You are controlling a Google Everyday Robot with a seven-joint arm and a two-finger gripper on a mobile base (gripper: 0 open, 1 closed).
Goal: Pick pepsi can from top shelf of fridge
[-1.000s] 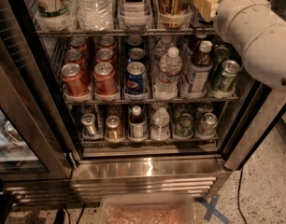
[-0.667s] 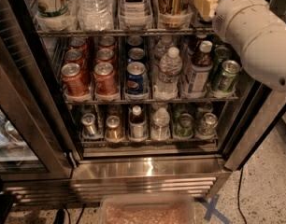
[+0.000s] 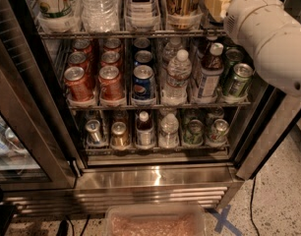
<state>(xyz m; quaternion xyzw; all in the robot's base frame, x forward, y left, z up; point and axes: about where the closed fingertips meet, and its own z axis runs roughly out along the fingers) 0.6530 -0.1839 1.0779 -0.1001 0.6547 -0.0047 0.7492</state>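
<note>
The fridge (image 3: pixel 155 178) stands open in front of me, with wire racks full of drinks. A dark blue pepsi can (image 3: pixel 143 84) stands at the front of the middle lane, on the rack (image 3: pixel 155 105) below the uppermost visible rack (image 3: pixel 121 34). Two more blue cans (image 3: pixel 142 58) line up behind it. My gripper (image 3: pixel 215 3) is at the upper right, at the front of the uppermost visible rack, at the end of the thick white arm (image 3: pixel 273 38). It is above and to the right of the pepsi can, well apart from it.
Red cans (image 3: pixel 77 82) fill the two lanes left of the pepsi. A water bottle (image 3: pixel 176 77), a brown bottle (image 3: pixel 209 75) and green cans (image 3: pixel 237 80) stand to its right. The glass door (image 3: pixel 22 127) at left is shut. A plastic bin (image 3: pixel 155 222) lies on the floor.
</note>
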